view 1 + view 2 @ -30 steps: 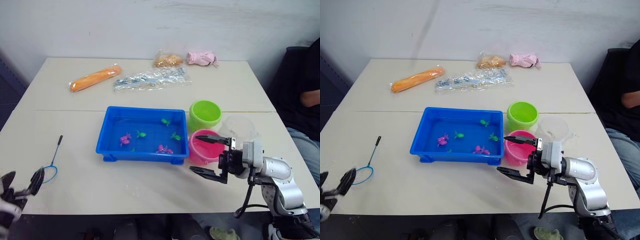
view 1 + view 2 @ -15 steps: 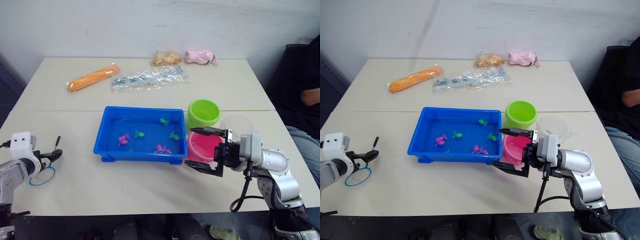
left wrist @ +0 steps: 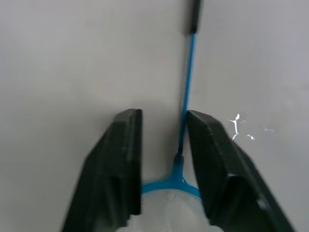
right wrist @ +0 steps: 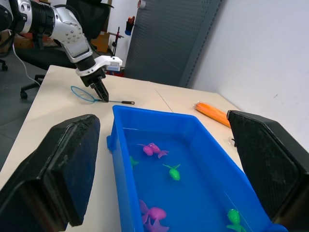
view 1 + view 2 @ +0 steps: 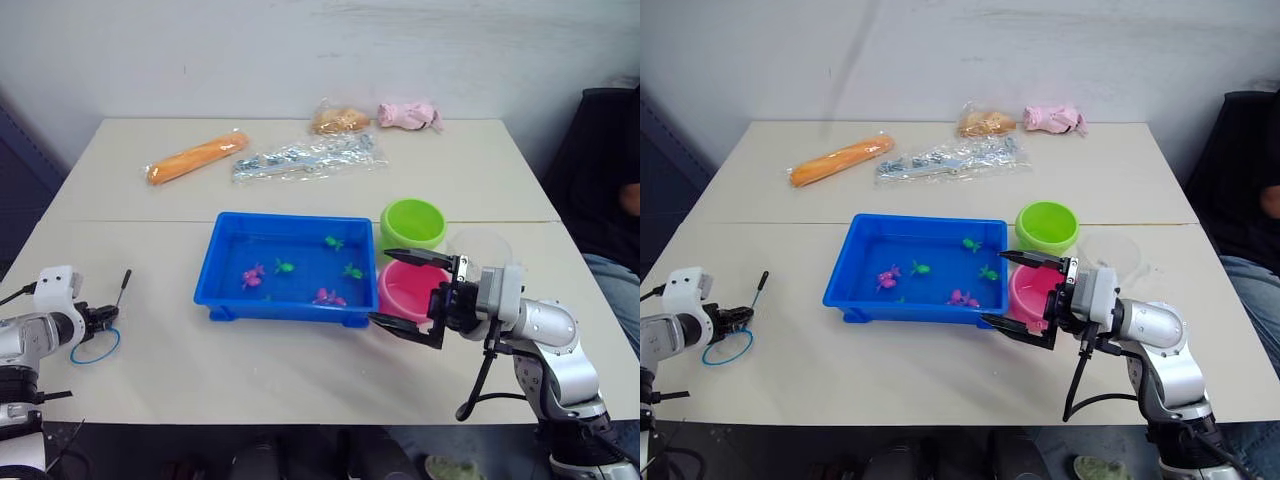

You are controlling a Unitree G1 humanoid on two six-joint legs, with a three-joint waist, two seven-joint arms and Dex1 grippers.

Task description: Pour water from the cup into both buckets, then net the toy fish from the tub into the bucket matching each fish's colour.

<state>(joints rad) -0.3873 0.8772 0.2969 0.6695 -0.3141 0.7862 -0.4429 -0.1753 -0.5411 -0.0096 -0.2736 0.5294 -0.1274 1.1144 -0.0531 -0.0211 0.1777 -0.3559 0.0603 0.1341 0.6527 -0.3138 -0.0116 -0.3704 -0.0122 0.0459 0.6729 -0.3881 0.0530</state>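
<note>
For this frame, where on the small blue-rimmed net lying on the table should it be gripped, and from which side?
Probably on the thin handle just beyond the hoop of the small blue-rimmed mesh net, coming straight down from above. It lies flat on the beige table, so only a top pinch fits. The left gripper already straddles that spot, fingers closing.

The left gripper sits low at the frame's left edge, its two black fingers slightly parted and pointing right. At lower right, the right gripper reaches leftward, forearm bent at the elbow, jaws spread wide.
</note>
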